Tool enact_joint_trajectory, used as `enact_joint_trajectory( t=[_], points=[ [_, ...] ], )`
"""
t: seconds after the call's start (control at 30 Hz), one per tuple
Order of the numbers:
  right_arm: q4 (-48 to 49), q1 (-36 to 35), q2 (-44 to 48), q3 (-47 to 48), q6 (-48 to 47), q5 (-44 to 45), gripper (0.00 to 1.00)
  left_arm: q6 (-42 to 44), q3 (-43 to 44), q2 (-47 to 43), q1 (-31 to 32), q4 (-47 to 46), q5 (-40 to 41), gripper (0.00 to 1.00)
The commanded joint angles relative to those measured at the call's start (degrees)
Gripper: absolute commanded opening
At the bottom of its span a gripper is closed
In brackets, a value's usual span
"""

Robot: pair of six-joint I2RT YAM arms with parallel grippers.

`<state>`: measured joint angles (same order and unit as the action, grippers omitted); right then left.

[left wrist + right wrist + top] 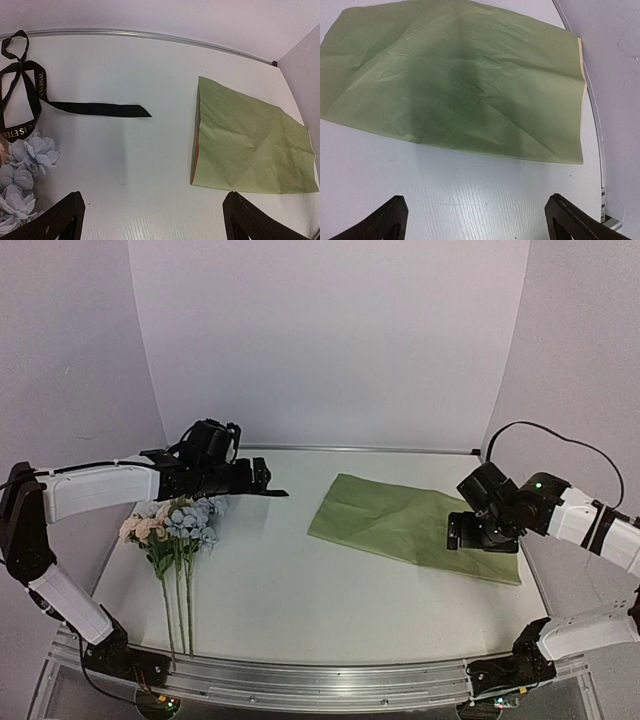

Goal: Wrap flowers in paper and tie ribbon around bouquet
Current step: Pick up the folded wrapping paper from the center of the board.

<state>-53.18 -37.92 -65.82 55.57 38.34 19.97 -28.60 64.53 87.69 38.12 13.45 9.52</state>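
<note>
Left gripper [252, 476] hangs over the far-left part of the worktop [300, 585], and its wrist view shows the jaws spread wide, the two dark fingertips [62, 217] sitting at either side of the picture with only bare white surface between them. It holds nothing. Just beyond those fingertips lies the ribbon [95, 108], black with pale lettering. It is looped and tangled toward the left edge, and one flat tail runs out toward the middle of the worktop. In the top view only the end of that tail pokes out from under the gripper. The flowers [175, 522] lie by the left edge, their pink, cream and blue blooms pointing to the far side and their thin green stems trailing back toward the near edge. The lettered loop of ribbon sits right against the blue blooms [25, 165], though whether they touch cannot be told. Over on the other side, the right gripper [482, 536] is poised above the near right corner of the paper [395, 518], jaws just as wide and gripping nothing. From its wrist camera the fingertips [387, 220] frame bare worktop just short of the sheet's near edge. The paper [460, 85] lies flat and creased on the right half of the worktop, olive side up, with a sliver of tan underside peeking out along one edge.
</note>
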Motion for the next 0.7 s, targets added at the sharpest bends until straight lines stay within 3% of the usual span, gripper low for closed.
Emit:
enact_joint_trajectory(
  t=[0.0, 0.37, 0.67],
  points=[
    [2.18, 0.72, -2.72, 0.19, 0.9, 0.35, 0.98, 0.05, 4.75, 2.74, -0.94, -3.15, -2.28, 1.0],
    [11.87, 3.25, -16.37, 3.19, 3.3, -5.98, 0.98, 0.23, 23.04, 25.88, -4.54, -2.37, -16.76, 1.0],
    [15.03, 3.9, -25.63, 5.33, 4.96, -8.81, 0.98, -0.86, 26.12, 34.94, -4.2, -2.79, -23.67, 0.97]
  ],
)
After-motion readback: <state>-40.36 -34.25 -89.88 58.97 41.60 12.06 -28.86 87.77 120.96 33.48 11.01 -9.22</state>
